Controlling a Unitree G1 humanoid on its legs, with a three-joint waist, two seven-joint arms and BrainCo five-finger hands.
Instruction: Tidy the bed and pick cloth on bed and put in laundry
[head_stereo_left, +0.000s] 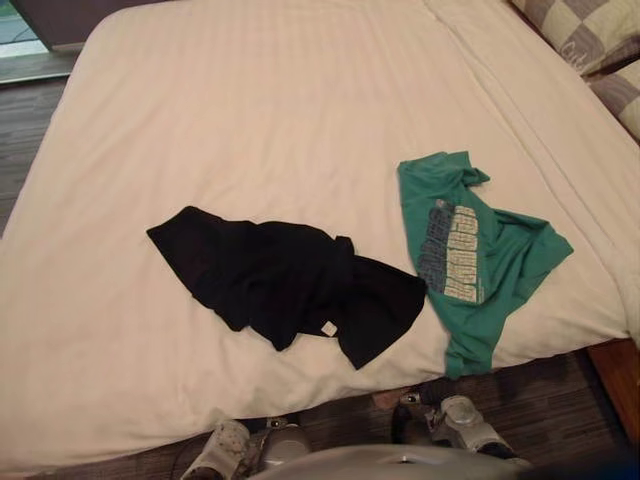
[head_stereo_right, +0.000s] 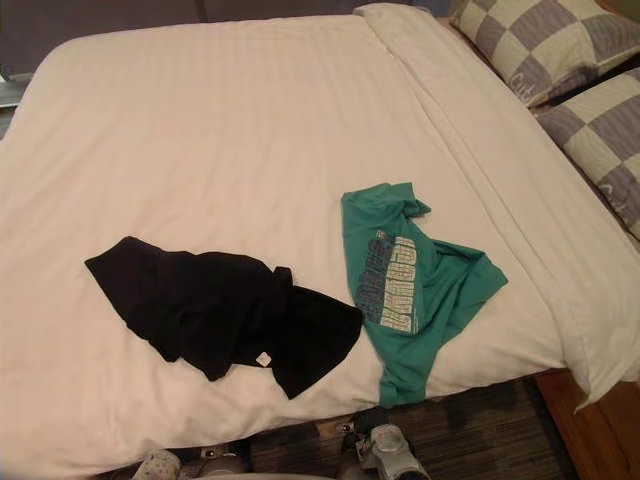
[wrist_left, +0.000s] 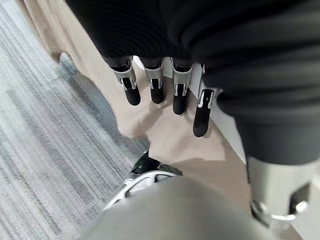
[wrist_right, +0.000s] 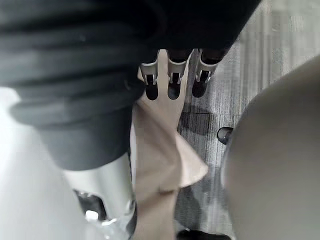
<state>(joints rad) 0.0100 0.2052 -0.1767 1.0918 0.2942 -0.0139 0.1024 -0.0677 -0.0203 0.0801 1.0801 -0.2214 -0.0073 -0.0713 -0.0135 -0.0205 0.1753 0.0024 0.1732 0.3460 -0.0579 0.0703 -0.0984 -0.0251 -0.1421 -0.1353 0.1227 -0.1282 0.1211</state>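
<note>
A crumpled black cloth (head_stereo_left: 280, 280) lies on the white bed (head_stereo_left: 260, 110) near its front edge. Just right of it, almost touching, a green T-shirt (head_stereo_left: 470, 250) with a printed front is spread out, its lower end hanging over the mattress edge. My left hand (wrist_left: 180, 92) hangs beside the bed's beige side, fingers relaxed and holding nothing. My right hand (wrist_right: 172, 82) hangs the same way on the other side, open and empty, with beige bedding and grey floor behind it.
Two grey-and-cream checked pillows (head_stereo_right: 540, 40) lie at the bed's far right. A folded strip of duvet (head_stereo_right: 470, 130) runs along that side. A wooden bed frame corner (head_stereo_left: 620, 380) sticks out at the lower right. Grey wood-look flooring shows beside the bed.
</note>
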